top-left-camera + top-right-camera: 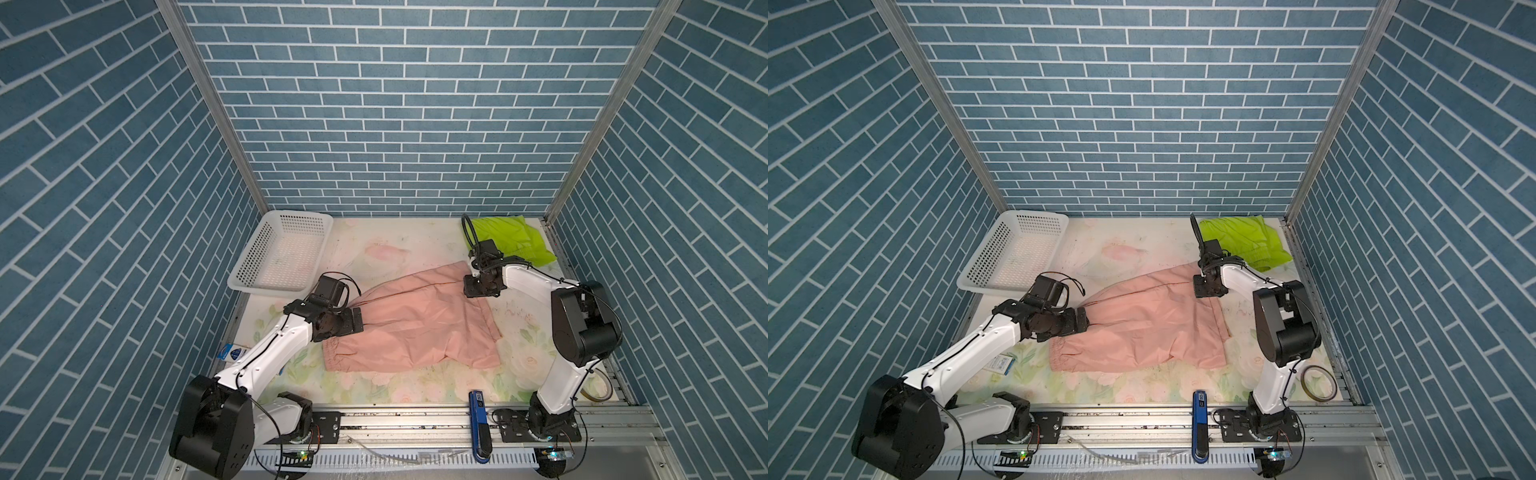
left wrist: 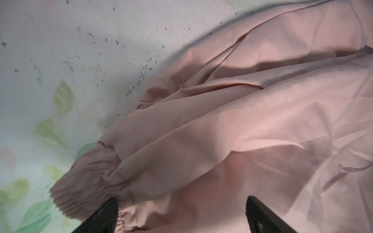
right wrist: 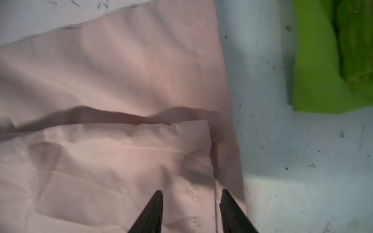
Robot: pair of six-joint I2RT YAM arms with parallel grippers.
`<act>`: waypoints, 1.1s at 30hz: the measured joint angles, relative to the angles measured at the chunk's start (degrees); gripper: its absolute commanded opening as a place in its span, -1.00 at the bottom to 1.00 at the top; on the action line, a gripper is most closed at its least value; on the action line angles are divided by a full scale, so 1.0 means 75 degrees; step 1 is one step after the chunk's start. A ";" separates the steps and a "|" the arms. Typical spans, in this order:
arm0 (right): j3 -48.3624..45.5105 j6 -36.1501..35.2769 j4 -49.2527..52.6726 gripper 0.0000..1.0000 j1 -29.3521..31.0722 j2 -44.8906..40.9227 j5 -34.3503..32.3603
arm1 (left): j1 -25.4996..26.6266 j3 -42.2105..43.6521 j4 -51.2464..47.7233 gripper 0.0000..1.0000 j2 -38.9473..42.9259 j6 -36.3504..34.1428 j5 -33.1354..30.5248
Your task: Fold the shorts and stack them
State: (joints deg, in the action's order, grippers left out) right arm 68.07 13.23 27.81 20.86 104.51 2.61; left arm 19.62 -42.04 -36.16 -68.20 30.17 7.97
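Hovering low over the pink shorts (image 1: 411,328), my left pincer (image 1: 356,323) stands wide open and has hold of nothing. In the left wrist view its two fingertips (image 2: 105,215) straddle the cloth just behind the gathered waistband (image 2: 80,191), one tip right at the elastic edge, the other well in over the smooth fabric. My right pincer (image 3: 191,191) is about half open and grips nothing either: its tips stand apart above the hem of the far leg, with the stitched seam running between them and the cloth lying flat underneath. Whether either pincer touches the fabric I cannot tell. The pink shorts lie spread on the mat (image 1: 395,245) in the middle, waistband toward my left side, leg openings toward my right, with one layer lapped over along a long crease. The green shorts (image 1: 515,243) lie bunched in the far right corner, beyond my right pincer and apart from the pink pair, a strip of bare mat between them. The basket (image 1: 286,253) sits at the far left, near my left pincer but apart from the pink shorts.
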 measured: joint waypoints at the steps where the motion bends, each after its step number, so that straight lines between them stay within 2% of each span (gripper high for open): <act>1: 0.0000 0.0000 -0.0023 -0.06 0.0000 0.0087 0.0009 | 0.0000 0.0006 0.0003 0.99 0.0009 0.0000 0.0000; 7: 0.0000 0.0000 -0.0052 -0.10 0.0000 0.0321 -0.0128 | 0.0000 0.0038 -0.0003 0.99 0.0009 0.0000 0.0000; 9: 0.0000 0.0000 -0.0064 -0.19 0.0000 0.0356 -0.0149 | 0.0000 0.0038 0.0000 0.99 0.0009 0.0000 0.0000; 12: 0.0003 0.0032 -0.0149 -0.48 0.0000 0.0399 -0.0163 | 0.0000 0.0038 0.0000 0.99 0.0003 -0.0003 0.0000; 15: 0.0003 0.0082 -0.0242 -0.96 -0.0003 0.0437 -0.0157 | 0.0000 0.0038 0.0000 0.99 -0.0006 -0.0003 0.0000; 16: 0.0003 0.0082 -0.0268 -1.00 -0.0003 0.0437 -0.0152 | 0.0000 0.0038 0.0000 0.99 -0.0006 -0.0003 0.0000; 28: 0.0047 0.0087 0.0020 -1.00 0.0082 0.0061 -0.0481 | -0.0003 0.0169 0.0163 1.00 -0.0012 0.0000 -0.0003; 33: 0.0673 -0.0038 0.0574 -1.00 0.0181 -0.0184 -0.0688 | -0.0009 0.0458 0.0460 0.99 -0.0122 0.0006 -0.0047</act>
State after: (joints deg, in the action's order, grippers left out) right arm 73.12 12.95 32.12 22.22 103.13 -2.55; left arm 19.55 -38.61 -32.71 -69.12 30.22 7.62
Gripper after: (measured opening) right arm 0.043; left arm 0.996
